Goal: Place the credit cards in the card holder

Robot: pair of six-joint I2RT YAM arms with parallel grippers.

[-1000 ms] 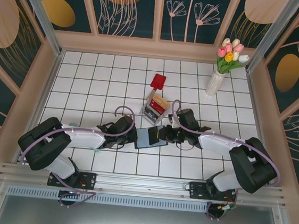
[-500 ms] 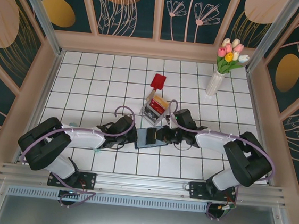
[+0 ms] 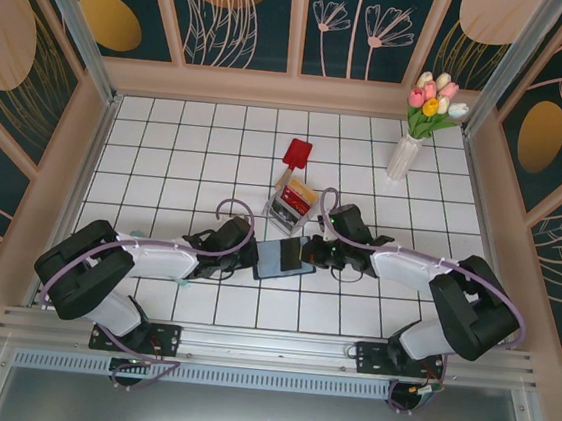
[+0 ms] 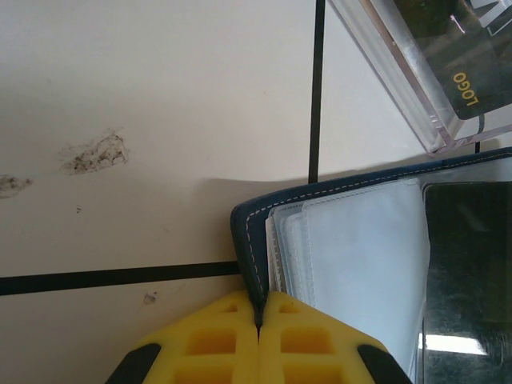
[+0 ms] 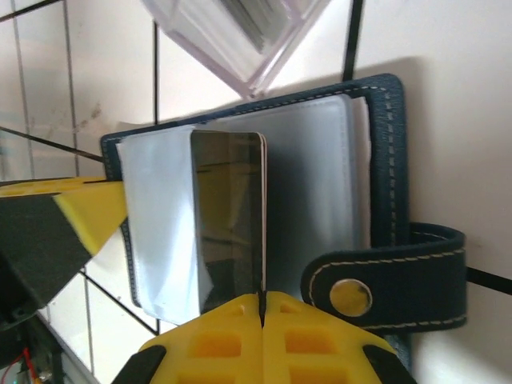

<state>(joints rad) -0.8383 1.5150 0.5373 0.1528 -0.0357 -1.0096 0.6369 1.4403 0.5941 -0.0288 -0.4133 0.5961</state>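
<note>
Two robot arms meet near the middle of a white tiled table (image 3: pixel 166 158), working over an open navy holder (image 3: pixel 283 258) that lies flat between them. The left hand (image 4: pixel 258 324) is fully closed, its yellow fingers pinching the stitched navy edge of the holder at one corner and pinning it to the table. The right hand (image 5: pixel 262 308) is also closed, gripping a dark, glossy card (image 5: pixel 228 216) by one long edge. The card lies at a slight slant over the holder's clear sleeves (image 5: pixel 320 168), about midway across the open page, and the snap tab (image 5: pixel 384 272) lies out to the side next to the right hand. Whether the card's far edge has already entered a sleeve mouth cannot be told from these views. Just beyond the holder sits a clear box (image 3: pixel 293 205) with more cards (image 3: pixel 299 194) in it, red and yellow among them. The step in hand looks like seating this one card in a sleeve while the other hand keeps the holder from sliding. The next move likely calls for the right hand to lay the card down level with the sleeve opening and push it in squarely. The left hand should keep its pinch until the card is home. Only then should the right hand let go and turn to the box for another card.
</note>
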